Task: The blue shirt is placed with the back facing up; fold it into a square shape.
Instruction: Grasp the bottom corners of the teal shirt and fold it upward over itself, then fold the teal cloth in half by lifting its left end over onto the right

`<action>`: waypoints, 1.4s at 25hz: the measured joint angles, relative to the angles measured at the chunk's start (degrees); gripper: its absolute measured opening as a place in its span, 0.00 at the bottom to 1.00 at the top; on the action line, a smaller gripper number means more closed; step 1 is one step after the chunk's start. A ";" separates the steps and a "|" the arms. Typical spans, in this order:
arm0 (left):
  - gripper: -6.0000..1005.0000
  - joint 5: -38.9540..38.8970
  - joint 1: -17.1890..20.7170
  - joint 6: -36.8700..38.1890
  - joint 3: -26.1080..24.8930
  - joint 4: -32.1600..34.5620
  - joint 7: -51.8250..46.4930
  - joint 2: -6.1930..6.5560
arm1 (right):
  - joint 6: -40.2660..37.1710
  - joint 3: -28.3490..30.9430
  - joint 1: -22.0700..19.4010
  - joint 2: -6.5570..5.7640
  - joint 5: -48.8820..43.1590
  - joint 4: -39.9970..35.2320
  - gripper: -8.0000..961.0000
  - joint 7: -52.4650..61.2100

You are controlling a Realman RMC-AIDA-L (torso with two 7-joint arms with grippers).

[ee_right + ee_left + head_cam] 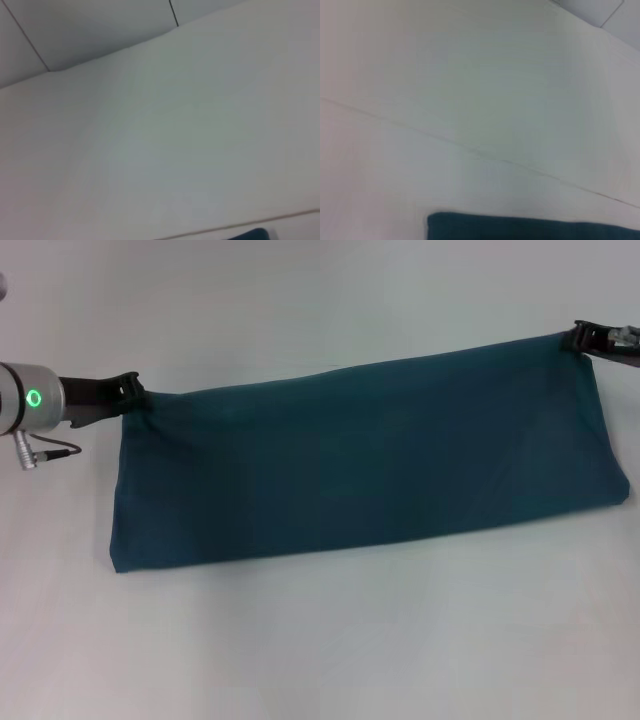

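Left wrist housing: silver cylinder with a glowing green ring light.
Left cable: thin black lead on a metal plug.
Left end effector (pixel 133 392): black, slim.
Right end effector (pixel 582 337): black, possibly with grey metal parts.

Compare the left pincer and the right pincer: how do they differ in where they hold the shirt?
The left pincer grips the far left corner of the blue shirt; the right pincer grips the far right corner. The left arm shows a silver wrist with a green light; little of the right arm is in view. Both are shut on the shirt's far edge.
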 joint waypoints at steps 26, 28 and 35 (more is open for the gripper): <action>0.22 -0.01 -3.14 -10.31 0.36 -4.32 -0.81 0.41 | 7.44 -4.64 3.05 -1.75 -3.20 3.72 0.18 2.31; 0.26 -0.17 -2.65 -9.89 0.06 -3.72 -0.86 0.79 | 5.61 -4.47 2.69 -2.88 -3.14 3.29 0.24 3.19; 0.44 -11.57 7.85 10.36 -6.59 9.25 1.95 -1.36 | -22.92 3.03 -6.74 -3.98 4.01 -9.69 0.56 1.76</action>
